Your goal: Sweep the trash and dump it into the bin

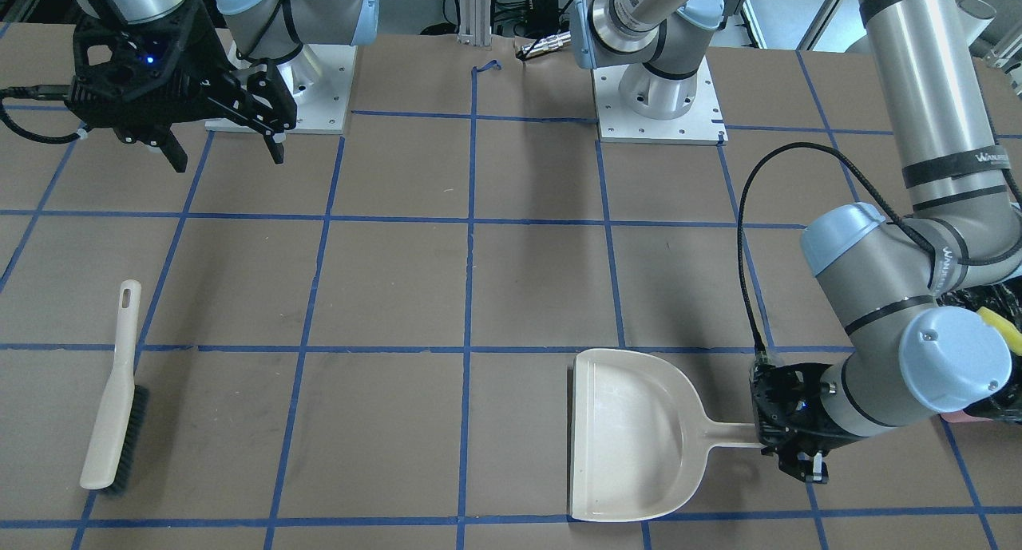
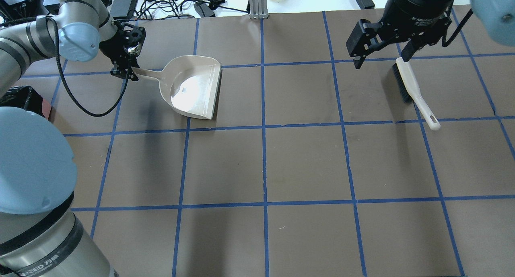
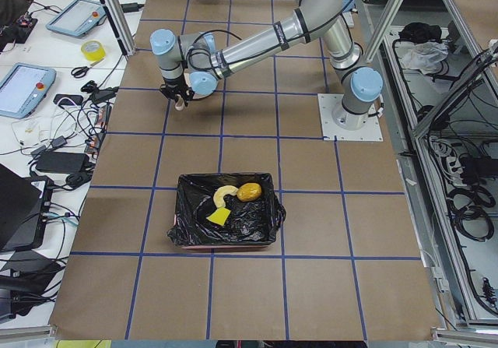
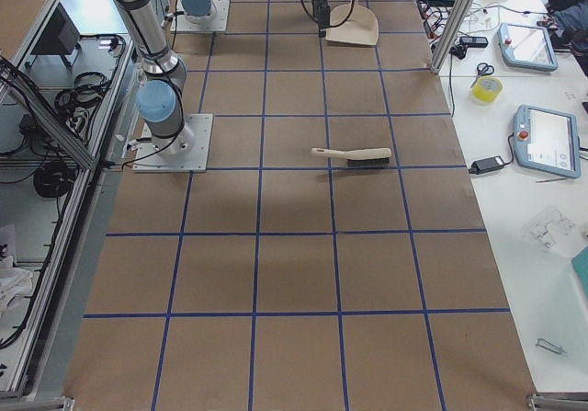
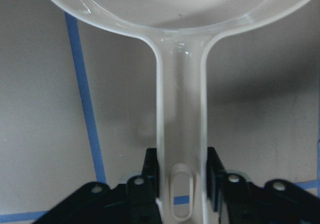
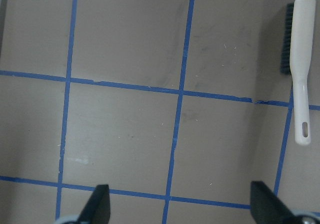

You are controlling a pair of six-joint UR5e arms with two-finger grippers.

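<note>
Holding dustpan (image 2: 197, 88) flat on worktop (image 2: 305, 164) | left fingers (image 5: 151, 166) clamp handle (image 5: 181, 124) end, its long axis running straight away from them | right fingers (image 6: 100, 201) spread wide, empty, hovering near brush (image 1: 112, 422) | trash (image 3: 249, 191) all in bin (image 3: 191, 227), close together, nearer left arm | likely next: release.

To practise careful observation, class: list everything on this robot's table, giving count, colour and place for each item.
dustpan: one, beige, empty, flat on the table
brush: one, beige handle, black bristles, lying free on the right arm's side
bin: one, black-lined, at the table's end on the robot's left
trash: three, golden-brown lump, tan curved piece, yellow wedge, all inside the bin
table: one, brown, blue tape grid
left gripper: one, black, shut on the dustpan's handle
right gripper: one, black, open, raised, holding nothing
</note>
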